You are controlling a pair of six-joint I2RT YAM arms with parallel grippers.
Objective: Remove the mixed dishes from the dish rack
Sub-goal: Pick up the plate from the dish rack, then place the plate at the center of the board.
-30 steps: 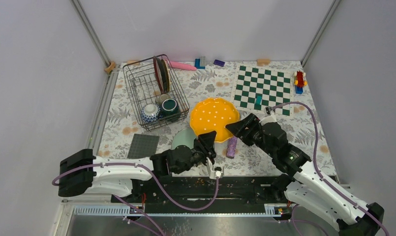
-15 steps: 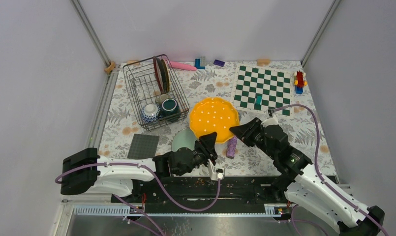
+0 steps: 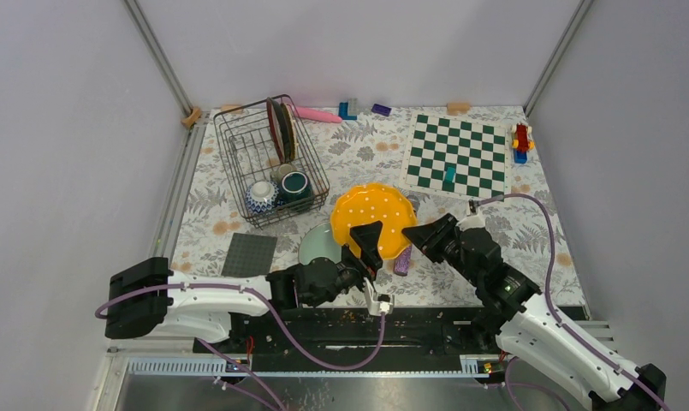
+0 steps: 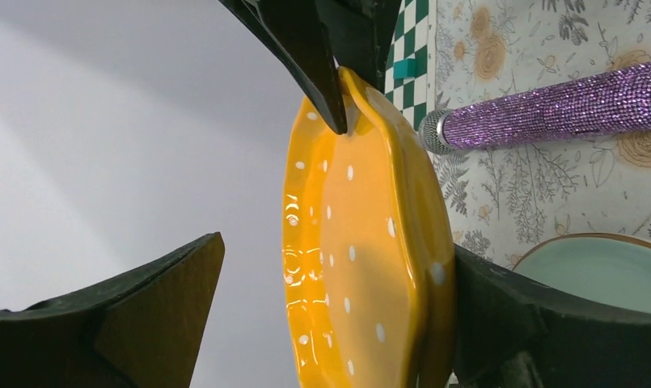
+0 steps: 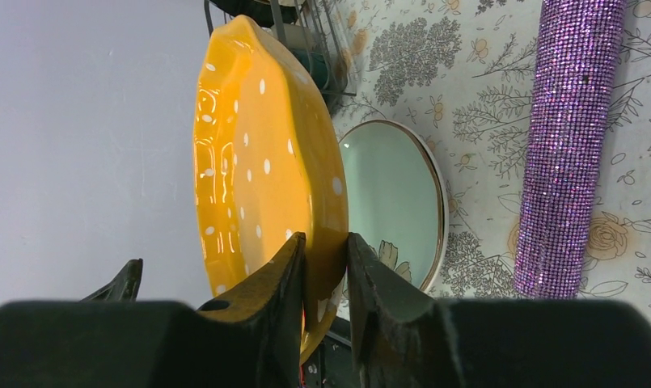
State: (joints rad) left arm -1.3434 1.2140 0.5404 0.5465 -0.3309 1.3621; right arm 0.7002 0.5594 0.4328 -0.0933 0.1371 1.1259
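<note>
While aloft, plate (image 5: 257,178) in right claw (image 5: 325,246)

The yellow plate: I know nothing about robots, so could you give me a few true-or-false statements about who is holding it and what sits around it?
1. The right gripper pinches the rim of the yellow plate. True.
2. The left gripper is clamped on that plate too. False: its jaws stand wide open, one on either side of the plate.
3. The dish rack is empty. False: a red-rimmed plate, a patterned bowl and a teal mug are in it.
4. The pale green plate lies flat on the table. True.
5. The purple glitter cylinder stands upright. False: it lies on its side.
</note>
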